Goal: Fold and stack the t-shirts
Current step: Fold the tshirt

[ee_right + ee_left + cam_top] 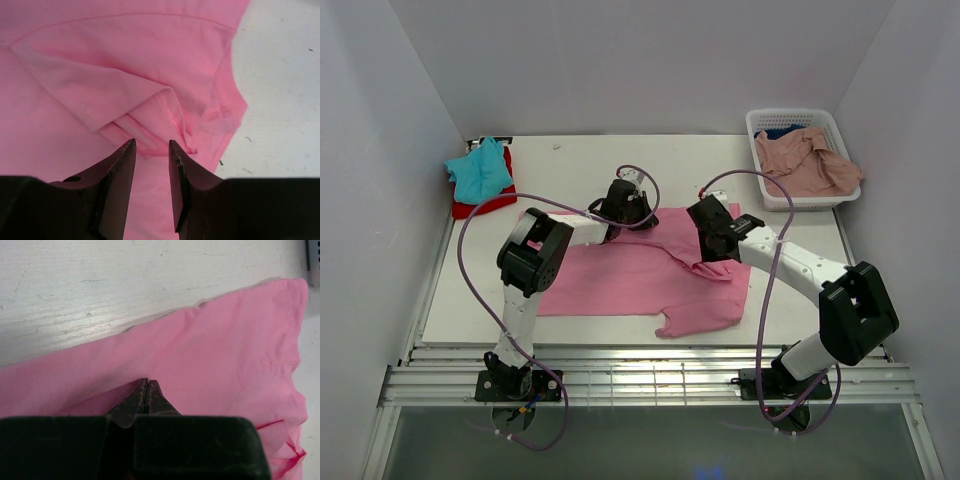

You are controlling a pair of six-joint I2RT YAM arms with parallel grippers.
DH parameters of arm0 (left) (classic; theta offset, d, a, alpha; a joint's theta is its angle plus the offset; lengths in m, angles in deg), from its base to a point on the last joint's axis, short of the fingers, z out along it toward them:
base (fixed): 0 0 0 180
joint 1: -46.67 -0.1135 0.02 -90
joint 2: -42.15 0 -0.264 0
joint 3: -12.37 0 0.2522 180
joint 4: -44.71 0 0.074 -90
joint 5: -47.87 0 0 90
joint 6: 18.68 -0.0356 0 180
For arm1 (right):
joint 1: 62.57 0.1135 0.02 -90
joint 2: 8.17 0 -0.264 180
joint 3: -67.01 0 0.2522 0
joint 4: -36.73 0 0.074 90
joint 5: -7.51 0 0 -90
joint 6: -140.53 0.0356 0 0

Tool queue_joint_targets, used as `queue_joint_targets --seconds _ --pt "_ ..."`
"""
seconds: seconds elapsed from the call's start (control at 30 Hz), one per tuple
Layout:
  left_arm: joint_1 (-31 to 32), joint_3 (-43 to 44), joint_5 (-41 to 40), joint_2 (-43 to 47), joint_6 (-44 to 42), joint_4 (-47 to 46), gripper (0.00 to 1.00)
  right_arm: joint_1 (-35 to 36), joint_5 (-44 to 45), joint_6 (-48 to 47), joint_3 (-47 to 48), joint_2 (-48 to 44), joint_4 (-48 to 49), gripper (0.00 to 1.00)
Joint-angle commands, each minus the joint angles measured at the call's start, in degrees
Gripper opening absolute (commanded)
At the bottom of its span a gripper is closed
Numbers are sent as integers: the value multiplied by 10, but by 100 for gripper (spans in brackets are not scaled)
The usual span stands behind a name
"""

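I judge the bright pink t-shirt (640, 275), flat on the table (580, 160), limp and light, best gripped at hems; my left hand (148, 390) pinches its far edge, right hand (151, 150) gapes above the folded sleeve

Nothing readable from where I stand. No print, tag or logo legible on the pink t-shirt (620, 275), none on the white basket (798, 114). No numbers, brand marks or signs legible in any of the three views.
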Motion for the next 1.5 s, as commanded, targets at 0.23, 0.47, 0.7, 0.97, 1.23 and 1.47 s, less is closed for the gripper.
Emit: queue_joint_targets --seconds 0.23,0.47,0.7,0.97,1.23,1.47 --pt "2 -15 -15 14 -15 52 0 0 -162 -10 -33 50 205 34" --pt "1 -17 -22 14 -18 54 0 0 -182 -7 -13 89 208 33" --pt "0 -14 -20 9 -18 54 0 -1 -167 -11 -12 93 191 33" --pt "0 -14 -19 9 -16 52 0 1 -163 -19 -16 107 176 33" --pt "-5 -15 -17 10 -14 52 0 6 -159 -17 -30 111 178 8" --pt "-5 -12 -11 8 -9 52 0 39 -160 -20 10 73 135 8"
